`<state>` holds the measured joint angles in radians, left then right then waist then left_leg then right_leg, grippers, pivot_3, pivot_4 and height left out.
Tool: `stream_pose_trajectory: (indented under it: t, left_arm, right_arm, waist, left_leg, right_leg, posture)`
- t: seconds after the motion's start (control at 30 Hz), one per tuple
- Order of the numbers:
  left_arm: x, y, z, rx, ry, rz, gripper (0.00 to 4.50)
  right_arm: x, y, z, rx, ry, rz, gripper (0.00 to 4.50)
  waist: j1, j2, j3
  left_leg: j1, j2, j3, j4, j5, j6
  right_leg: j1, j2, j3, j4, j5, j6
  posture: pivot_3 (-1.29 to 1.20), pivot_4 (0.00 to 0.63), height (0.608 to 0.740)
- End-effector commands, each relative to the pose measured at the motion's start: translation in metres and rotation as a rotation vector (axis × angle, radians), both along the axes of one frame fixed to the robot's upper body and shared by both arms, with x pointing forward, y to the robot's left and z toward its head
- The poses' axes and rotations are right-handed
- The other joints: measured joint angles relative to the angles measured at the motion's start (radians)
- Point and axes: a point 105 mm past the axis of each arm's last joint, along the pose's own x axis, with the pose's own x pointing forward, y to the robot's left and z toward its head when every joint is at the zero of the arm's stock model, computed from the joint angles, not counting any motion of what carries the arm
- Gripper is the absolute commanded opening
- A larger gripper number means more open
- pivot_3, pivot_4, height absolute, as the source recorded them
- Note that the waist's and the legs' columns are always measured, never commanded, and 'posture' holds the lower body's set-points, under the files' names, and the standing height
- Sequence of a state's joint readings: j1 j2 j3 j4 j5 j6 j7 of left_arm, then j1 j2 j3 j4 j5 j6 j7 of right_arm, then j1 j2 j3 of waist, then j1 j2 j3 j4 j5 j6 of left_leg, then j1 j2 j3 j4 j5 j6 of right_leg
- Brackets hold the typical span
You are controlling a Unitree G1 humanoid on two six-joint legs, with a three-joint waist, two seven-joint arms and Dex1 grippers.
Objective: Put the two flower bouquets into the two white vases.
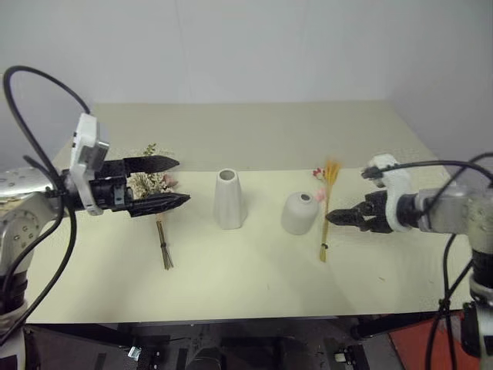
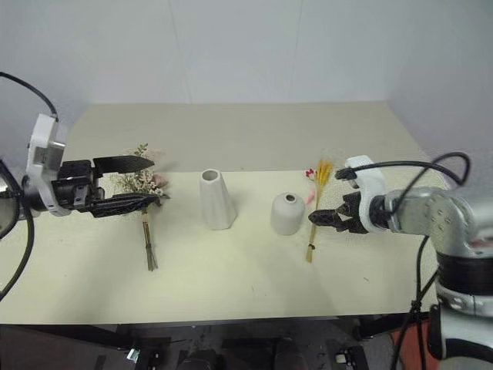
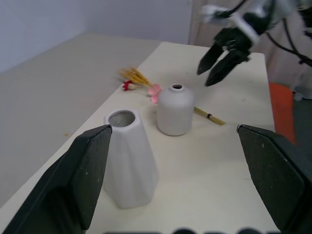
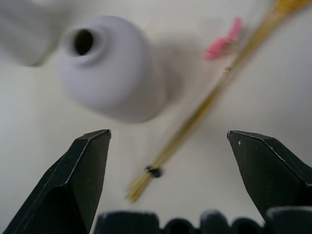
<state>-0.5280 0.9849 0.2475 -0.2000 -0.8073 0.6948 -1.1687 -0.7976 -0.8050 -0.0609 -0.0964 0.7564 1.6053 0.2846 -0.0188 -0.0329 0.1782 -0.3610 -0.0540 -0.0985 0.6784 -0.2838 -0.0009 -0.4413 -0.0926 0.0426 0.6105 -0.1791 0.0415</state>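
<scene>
both pincers wide, holding nothing. left pincer [image 1: 166, 183] hovers over bushy bouquet [image 1: 154, 202] lying on counter [image 1: 254, 277]. right pincer [image 4: 168, 146] just beside wheat spray [image 1: 329, 202], flat by short vase [image 1: 300, 213]. tall vase [image 1: 229, 199] between, both vases empty.

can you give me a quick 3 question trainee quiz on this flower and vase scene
1. True or false: the bushy cream and pink dried-flower bunch already stands in the tall tapered matte white ceramic vase.
2. Which item lies nearest the right gripper? A) the bushy bunch B) the slim golden wheat-like spray C) the tall vase
3. Fill in: the fingers of both the left gripper and the right gripper are ____.

Key:
1. False; it lies flat on the cream table.
2. B; the spray lies beside the short rounded white ceramic vase.
3. Open.
</scene>
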Motion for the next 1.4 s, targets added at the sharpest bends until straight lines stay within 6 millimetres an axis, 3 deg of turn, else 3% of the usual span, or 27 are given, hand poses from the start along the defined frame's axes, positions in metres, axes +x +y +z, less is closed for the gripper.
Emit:
stream_pose_trajectory:
  t: [0.03, 0.27, 0.63, 0.73, 0.97, 1.13, 1.3, 1.4]
  left_arm:
    - [-0.003, -0.002, 0.013, 0.018, -0.068, -0.038, 4.48]
    - [-0.006, -0.005, 0.018, 0.014, -0.068, -0.074, 4.48]
    - [-0.005, 0.002, 0.013, 0.035, -0.075, -0.046, 4.48]
    - [-0.006, 0.002, 0.014, 0.026, -0.076, -0.044, 4.5]
    - [-0.009, 0.004, 0.012, 0.036, -0.077, -0.036, 4.5]
    - [-0.008, 0.005, 0.012, 0.036, -0.081, -0.028, 4.5]
    - [-0.005, 0.004, 0.011, 0.034, -0.074, -0.032, 4.5]
    - [-0.005, 0.002, 0.011, 0.031, -0.057, -0.043, 4.5]
  right_arm:
    - [0.014, -0.008, 0.0, -0.084, 0.01, -0.097, 4.5]
    - [0.028, -0.002, -0.019, -0.136, 0.096, -0.131, 4.5]
    - [0.063, 0.015, -0.03, -0.185, 0.106, -0.08, 4.5]
    - [0.071, 0.019, -0.035, -0.185, 0.109, -0.057, 3.93]
    - [0.08, 0.015, -0.045, -0.229, 0.101, -0.039, 1.59]
    - [0.077, 0.006, -0.037, -0.211, 0.09, -0.057, 0.02]
    - [0.077, -0.013, -0.019, -0.158, -0.048, -0.144, 0.02]
    - [0.077, -0.023, 0.009, -0.07, -0.255, -0.234, 0.02]
  waist:
    - [0.0, 0.0, 0.0]
    - [-0.005, 0.0, 0.0]
    - [-0.035, 0.0, 0.0]
    - [-0.041, 0.0, 0.0]
    - [-0.052, 0.0, 0.0]
    - [-0.051, 0.0, 0.0]
    - [-0.047, 0.0, 0.0]
    - [-0.04, 0.0, 0.0]
  left_leg:
    - [-0.001, 0.0, 0.0, 0.0, 0.0, 0.0]
    - [-0.004, 0.0, 0.0, 0.0, 0.0, 0.0]
    - [-0.007, 0.0, 0.0, 0.002, 0.001, -0.001]
    - [-0.008, 0.0, 0.0, 0.001, 0.001, -0.001]
    - [-0.008, 0.0, 0.0, 0.002, 0.001, -0.001]
    - [-0.008, 0.0, 0.0, 0.002, 0.001, -0.002]
    - [-0.009, 0.0, -0.001, 0.001, 0.001, -0.002]
    - [-0.011, -0.001, -0.001, 0.001, 0.001, -0.002]
  right_leg:
    - [-0.001, 0.0, 0.0, 0.0, 0.0, 0.0]
    - [-0.004, 0.0, 0.0, 0.0, 0.001, 0.0]
    - [-0.009, 0.001, 0.0, 0.003, 0.002, -0.001]
    - [-0.011, 0.001, 0.0, 0.004, 0.002, -0.001]
    - [-0.011, 0.001, 0.001, 0.005, 0.003, -0.001]
    - [-0.012, 0.001, 0.001, 0.006, 0.003, -0.001]
    - [-0.014, 0.0, 0.001, 0.006, 0.003, -0.001]
    - [-0.015, 0.0, 0.001, 0.007, 0.003, -0.001]
  posture:
    - [0.0, 0.15, 0.74]
    - [0.0, 0.15, 0.74]
    - [0.0, 0.15, 0.74]
    - [0.0, 0.15, 0.74]
    - [0.0, 0.15, 0.74]
    - [0.0, 0.15, 0.74]
    - [0.0, 0.15, 0.74]
    - [0.0, 0.15, 0.74]
